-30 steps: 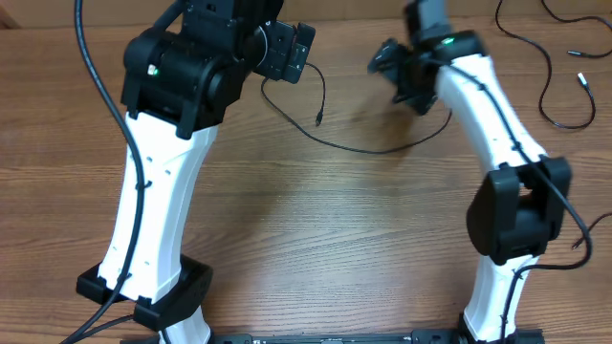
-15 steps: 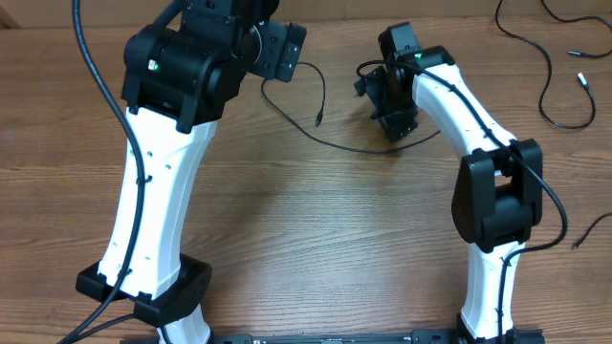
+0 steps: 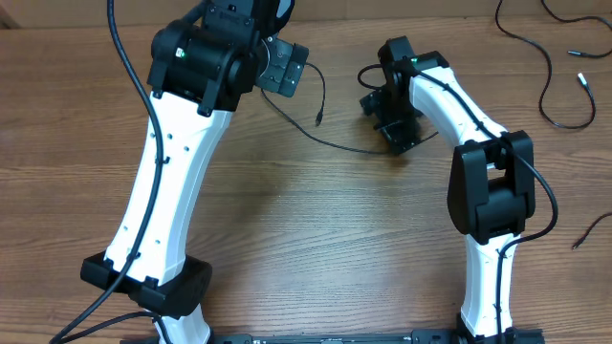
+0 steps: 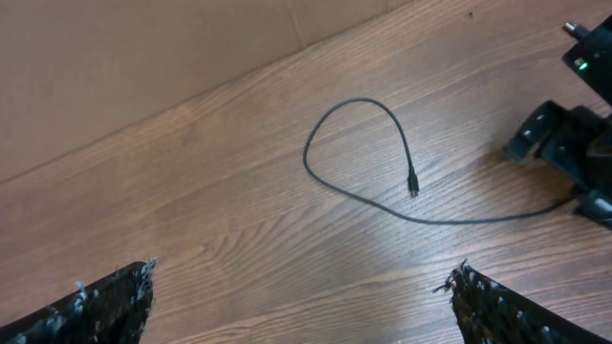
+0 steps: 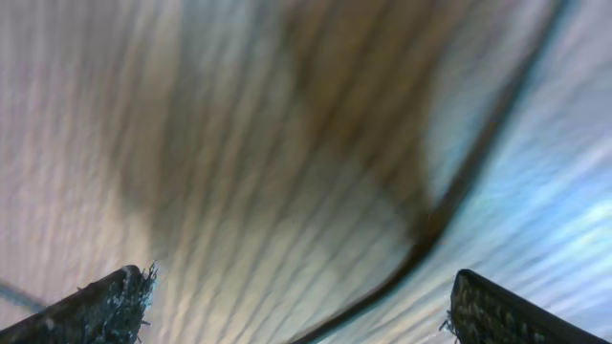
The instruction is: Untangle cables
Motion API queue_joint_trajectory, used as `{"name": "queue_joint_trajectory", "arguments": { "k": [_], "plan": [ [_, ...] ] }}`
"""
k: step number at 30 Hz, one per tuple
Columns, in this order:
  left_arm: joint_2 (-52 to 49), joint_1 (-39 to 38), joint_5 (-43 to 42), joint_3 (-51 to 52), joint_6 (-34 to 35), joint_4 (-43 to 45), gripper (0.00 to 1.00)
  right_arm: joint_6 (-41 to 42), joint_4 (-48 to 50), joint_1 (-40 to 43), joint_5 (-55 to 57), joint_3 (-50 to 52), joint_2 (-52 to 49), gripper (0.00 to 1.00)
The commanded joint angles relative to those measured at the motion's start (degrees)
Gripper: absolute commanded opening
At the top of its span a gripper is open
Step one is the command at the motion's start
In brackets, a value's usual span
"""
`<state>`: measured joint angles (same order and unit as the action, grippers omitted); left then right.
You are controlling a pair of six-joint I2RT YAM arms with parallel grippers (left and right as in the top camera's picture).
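A thin black cable (image 3: 337, 144) lies on the wooden table between the arms. It loops near its small plug end (image 3: 317, 120). In the left wrist view the loop (image 4: 356, 101) and plug (image 4: 413, 185) lie ahead of my left gripper (image 4: 301, 308), which is open, empty and high above the table. It also shows in the overhead view (image 3: 285, 65). My right gripper (image 3: 395, 134) is low over the cable's right part. In its blurred wrist view the cable (image 5: 432, 227) runs on the table between the open fingers (image 5: 301, 308), and nothing is gripped.
More thin black cables (image 3: 547, 72) with silver-tipped plugs (image 3: 580, 80) lie at the far right back. Another cable end (image 3: 588, 234) shows at the right edge. A brown cardboard wall (image 4: 143, 57) stands behind the table.
My right gripper has moved left and down onto the cable's right part. My left arm has shifted slightly to the right. The cable has not moved.
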<state>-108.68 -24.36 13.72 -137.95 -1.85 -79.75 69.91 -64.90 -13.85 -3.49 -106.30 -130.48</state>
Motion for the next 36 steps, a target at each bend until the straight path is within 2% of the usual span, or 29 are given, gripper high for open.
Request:
{"name": "queue_joint_trajectory", "arguments": {
  "k": [1,22,28,30,32,33,36],
  "plan": [
    [0.0,0.13,-0.24,0.33,0.57,0.37,1.0,0.59,-2.21,0.48,6.88,0.24,-0.44,1.0],
    [-0.35,0.46,-0.24,0.33,0.57,0.9,1.0,0.31,-3.02,0.42,10.82,0.37,-2.01,1.0],
    [-1.6,0.46,-0.28,0.35,0.59,0.83,0.99,0.39,-1.66,0.44,13.09,4.98,-2.1,1.0],
    [-2.29,0.46,-0.74,0.35,0.59,0.85,1.0,0.39,-0.07,0.44,13.07,7.56,-2.1,0.79],
    [-2.75,0.46,-1.55,0.35,0.59,0.85,0.99,0.39,0.35,0.44,12.9,9.18,-2.1,0.37],
    [-3.34,0.46,-1.95,0.35,0.57,0.85,0.99,0.39,0.92,0.44,12.9,10.38,-2.1,0.04],
    [-3.76,0.46,-1.97,0.35,0.57,0.9,1.0,0.37,1.62,0.42,12.9,11.52,-2.1,0.04]
  ]
}}
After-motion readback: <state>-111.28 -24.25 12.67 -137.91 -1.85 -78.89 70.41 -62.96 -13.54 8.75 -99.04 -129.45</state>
